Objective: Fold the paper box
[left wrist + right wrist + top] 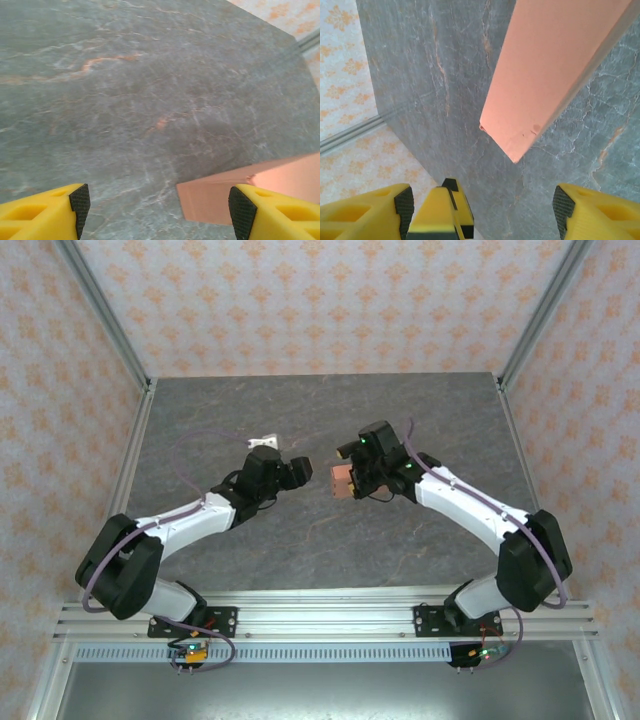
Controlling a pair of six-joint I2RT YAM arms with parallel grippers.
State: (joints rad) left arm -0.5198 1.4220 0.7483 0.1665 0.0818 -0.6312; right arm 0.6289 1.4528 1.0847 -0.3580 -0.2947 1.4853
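The paper box (pixel 343 481) is a small salmon-orange folded card box near the middle of the grey table (pixel 420 410), between the two arms. My left gripper (pixel 305 468) faces it from the left with jaws open. In the left wrist view the box (pixel 215 202) lies low on the right, its far end behind the right fingertip (pixel 242 210), and my left gripper (pixel 159 205) grips nothing. My right gripper (pixel 482 207) is open too. The box (pixel 545 75) lies ahead of its jaws, apart from both pads. A left gripper finger (pixel 445 210) pokes in near its left pad.
A small white part is fixed to the left gripper. Aluminium frame rails (pixel 130 480) and patterned walls (pixel 320 300) close in the table on three sides. Bare grey surface stretches behind the grippers.
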